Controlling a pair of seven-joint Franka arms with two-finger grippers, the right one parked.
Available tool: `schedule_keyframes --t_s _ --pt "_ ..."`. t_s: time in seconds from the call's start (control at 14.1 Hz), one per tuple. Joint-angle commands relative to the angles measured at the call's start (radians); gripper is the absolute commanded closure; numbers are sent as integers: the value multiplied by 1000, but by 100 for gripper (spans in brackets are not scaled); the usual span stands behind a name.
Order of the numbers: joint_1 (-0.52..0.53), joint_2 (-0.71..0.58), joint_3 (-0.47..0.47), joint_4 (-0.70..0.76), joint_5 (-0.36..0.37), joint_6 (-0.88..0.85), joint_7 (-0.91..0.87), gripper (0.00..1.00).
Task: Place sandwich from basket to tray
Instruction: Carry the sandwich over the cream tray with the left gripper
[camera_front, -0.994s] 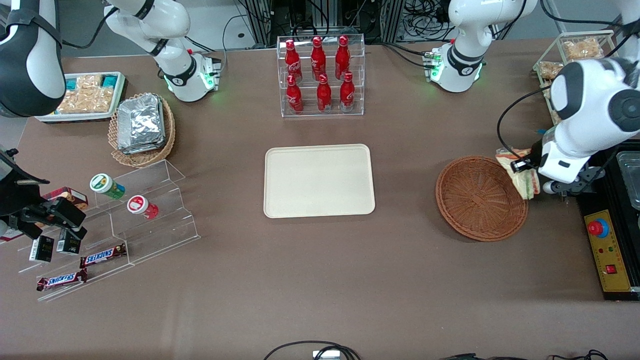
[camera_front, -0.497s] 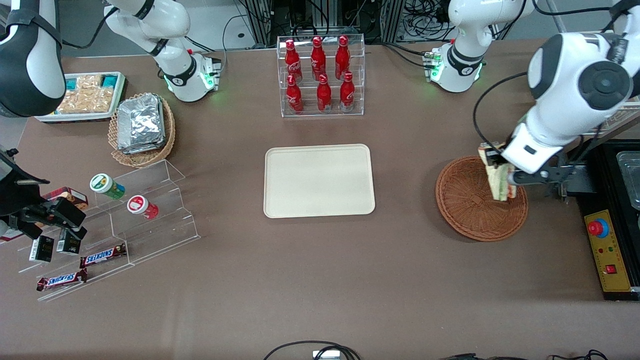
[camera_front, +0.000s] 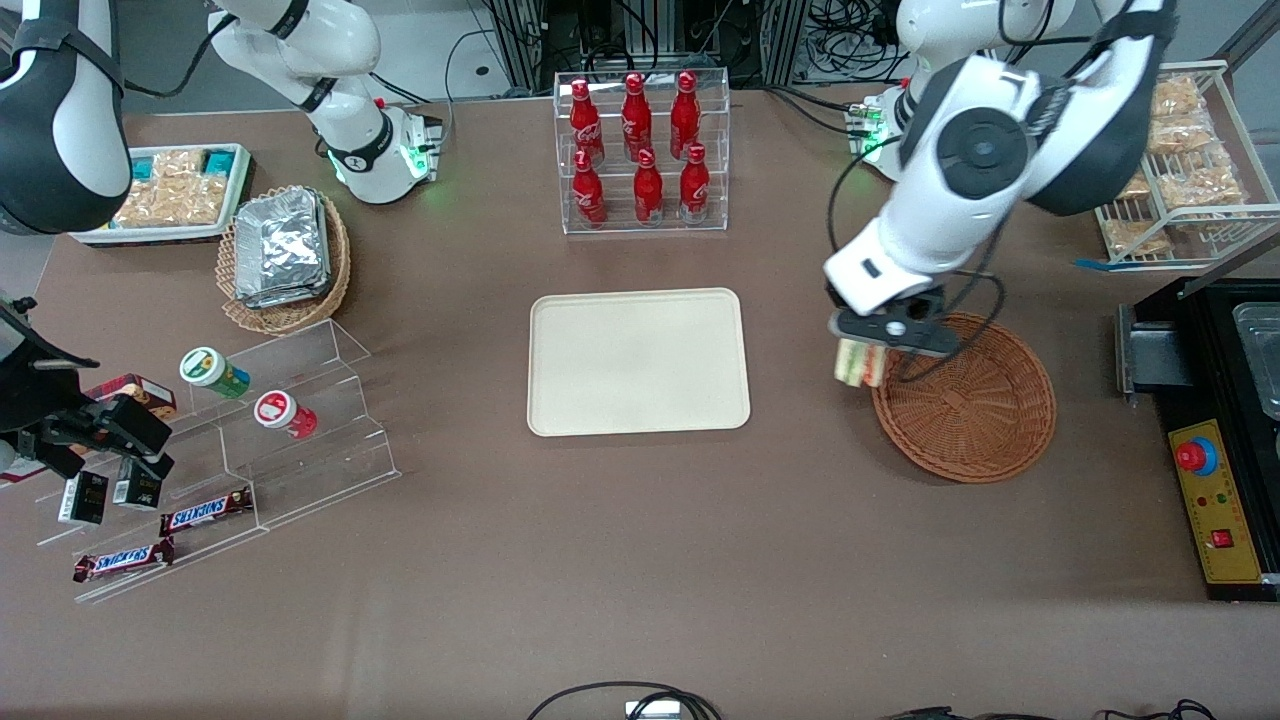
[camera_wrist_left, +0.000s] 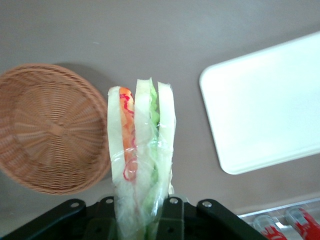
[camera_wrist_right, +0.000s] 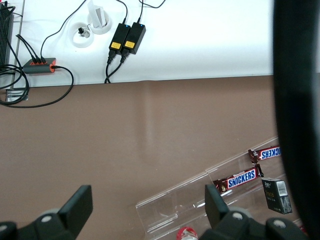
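Observation:
My left gripper (camera_front: 862, 352) hangs in the air over the edge of the round reddish-brown wicker basket (camera_front: 975, 410) that faces the tray. It is shut on the clear-wrapped sandwich (camera_front: 860, 363), a pale wedge with green and orange layers. The wrist view has the sandwich (camera_wrist_left: 141, 150) pinched between the two black fingers (camera_wrist_left: 169, 220), above bare table between the basket (camera_wrist_left: 47, 130) and the cream tray (camera_wrist_left: 265, 105). That cream-beige tray (camera_front: 638, 361) lies flat mid-table, toward the parked arm's end from the gripper. Nothing lies in the basket.
A clear rack of red bottles (camera_front: 642, 150) stands farther from the front camera than the tray. A wire rack of snack packets (camera_front: 1180, 160) and a black control box (camera_front: 1215, 500) sit at the working arm's end. Clear steps with snacks (camera_front: 230, 450) and a tan basket of foil packets (camera_front: 285, 255) lie at the parked arm's end.
The left arm has swung from the working arm's end of the table across the basket toward the tray, carrying the sandwich with it.

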Motion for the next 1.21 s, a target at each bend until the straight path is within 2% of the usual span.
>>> schedule_keyframes --t_s 0.0,0.43,0.64,0.99,1.14 --pt "-17 77 -76 51 30 9 -106 100" --pt "-133 180 -76 55 117 80 -310 100" --pt "-190 253 -76 59 133 100 -356 100" --pt "-270 390 -75 58 238 199 -528 100" --pt "-296 444 -75 58 306 213 -586 99"
